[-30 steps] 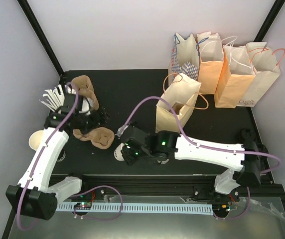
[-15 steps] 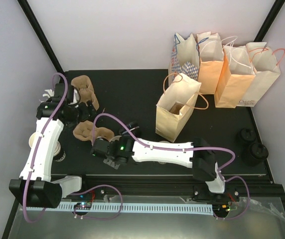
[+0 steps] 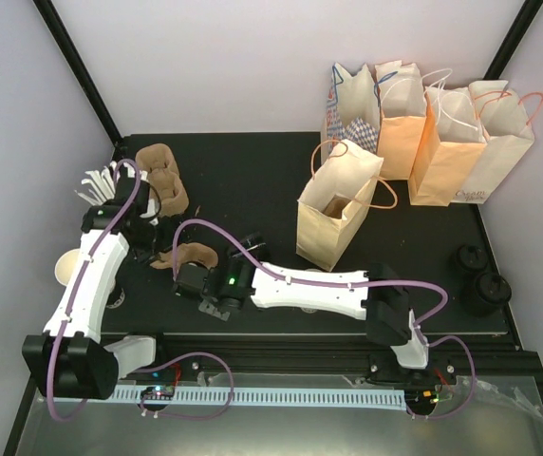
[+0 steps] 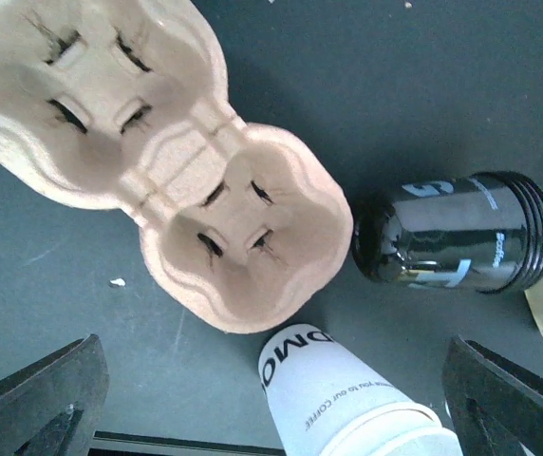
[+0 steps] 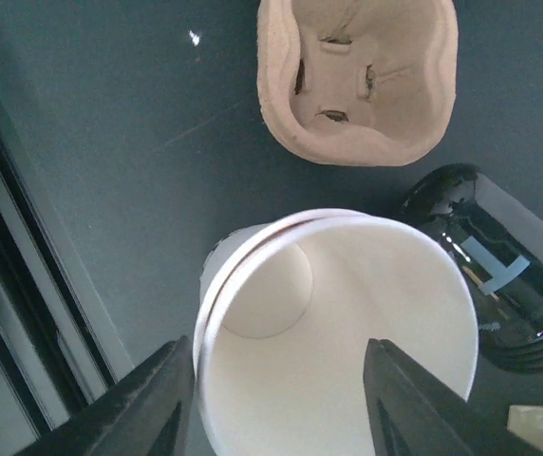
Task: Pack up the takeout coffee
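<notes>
You work on a black table (image 3: pixel 252 171) under pale lilac walls (image 3: pixel 252 57). The white takeout coffee cup (image 4: pixel 347 399), lettered "DMO" and "you to our COFFEE", is empty and sits at your right gripper (image 5: pixel 276 366), whose half-parted fingers (image 5: pixel 158 408) straddle its rim unclamped, with an empty pulp carrier (image 5: pixel 357 76) just beyond. Your left gripper (image 4: pixel 271 353) hangs wide and empty over the same cup, with a toppled black cup (image 4: pixel 452 233) beside it.
</notes>
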You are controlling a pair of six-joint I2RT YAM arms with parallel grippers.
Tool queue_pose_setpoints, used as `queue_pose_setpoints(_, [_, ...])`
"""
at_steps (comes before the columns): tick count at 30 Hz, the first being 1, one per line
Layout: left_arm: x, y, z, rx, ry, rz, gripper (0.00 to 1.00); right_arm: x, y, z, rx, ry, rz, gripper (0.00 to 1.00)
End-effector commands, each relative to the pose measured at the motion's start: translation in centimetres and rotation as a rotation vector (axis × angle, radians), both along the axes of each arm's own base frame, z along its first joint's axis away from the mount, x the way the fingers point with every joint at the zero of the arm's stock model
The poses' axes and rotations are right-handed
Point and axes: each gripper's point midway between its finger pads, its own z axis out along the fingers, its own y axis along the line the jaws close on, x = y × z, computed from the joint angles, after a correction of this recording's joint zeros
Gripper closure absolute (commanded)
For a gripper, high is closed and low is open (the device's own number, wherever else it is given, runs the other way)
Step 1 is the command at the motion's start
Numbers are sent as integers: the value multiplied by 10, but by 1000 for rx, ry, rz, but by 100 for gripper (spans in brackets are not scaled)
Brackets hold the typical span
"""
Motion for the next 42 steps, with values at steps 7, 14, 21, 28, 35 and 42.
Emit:
queue_pose_setpoints(7, [-20,-37,7,-180,-113,-161,6,-16,-6,102,301,46,51,22])
queue_pose_setpoints(14, [-56,-67,-11,-238,-74,-269,15,8,-50,131,441,115,-111,21])
queue_pose_setpoints(21, [-65,-78,-36,-112,-8,-315,17,17,-79,131,491,123,-171,20])
queue_pose_setpoints(28, [-65,-74,-60,-47,34,-309,37,14,-96,128,507,127,-204,20])
queue_pose_setpoints(35, [-65,-79,-65,-10,62,-335,56,14,-112,126,514,121,-231,20])
queue_pose_setpoints(42, [-72,-78,-69,24,98,-342,85,12,-126,126,525,118,-241,21])
